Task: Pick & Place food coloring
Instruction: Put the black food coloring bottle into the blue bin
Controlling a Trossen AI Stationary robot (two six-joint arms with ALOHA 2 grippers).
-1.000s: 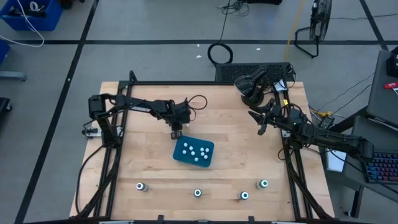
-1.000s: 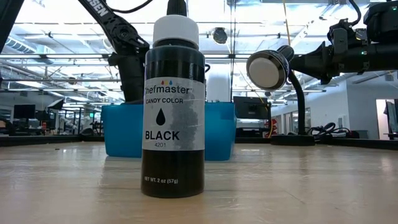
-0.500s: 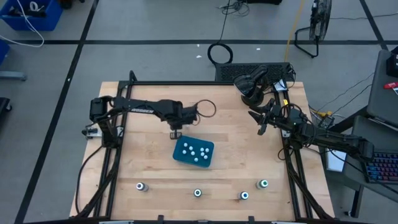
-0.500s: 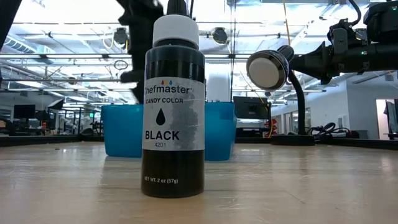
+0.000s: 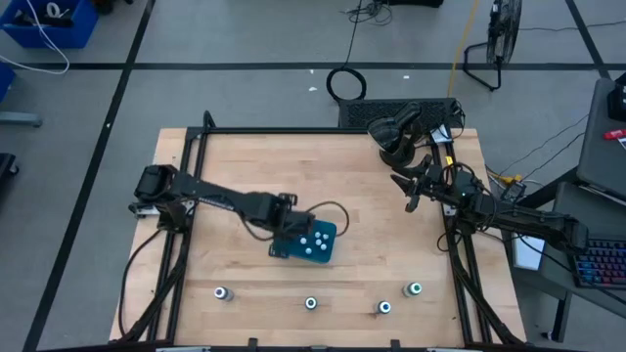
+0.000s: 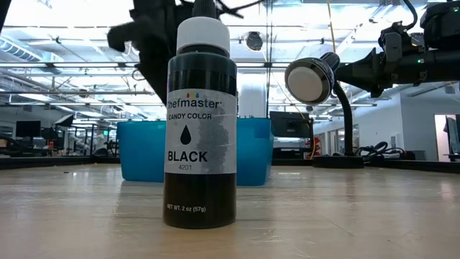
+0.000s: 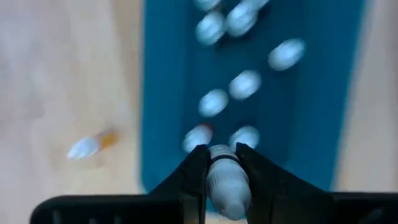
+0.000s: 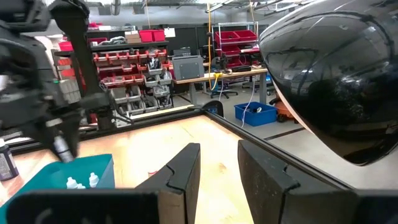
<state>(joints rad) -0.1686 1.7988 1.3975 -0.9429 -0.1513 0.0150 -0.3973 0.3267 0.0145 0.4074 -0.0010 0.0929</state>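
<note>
The teal tray [image 5: 329,252] lies at mid-table with several tiny pale food coloring bottles [image 7: 245,84] in it. My left gripper [image 5: 283,242] hangs over the tray's left end, shut on one more small pale bottle [image 7: 225,183]. Another tiny bottle [image 7: 87,146] lies on the wood beside the tray. Several bigger dark bottles [image 5: 311,303] stand upright along the near edge; one of them [image 6: 200,129] fills the low view. My right gripper [image 8: 217,165] waits level at the table's right side, open, with nothing between its fingers. My left gripper pinches the small pale bottle by its sides [image 7: 222,167] between its two fingers [image 7: 196,171]. The fingers come from above, pointing steeply down. The bottle is lifted clear, above the tray's end [image 7: 174,168] and the bottles inside.
A black lamp with a round head [image 5: 396,132] stands at the far right corner, close to my right arm; its dome [image 8: 336,81] fills much of the right wrist view. Bare wood lies left of the tray [image 5: 215,225] and between tray and dark bottles.
My left gripper has swung from the far side of the tray toward the table's near edge and has risen, ending above the tray's left end. It has rolled a little on the way. It stays shut. My right arm has kept still.
</note>
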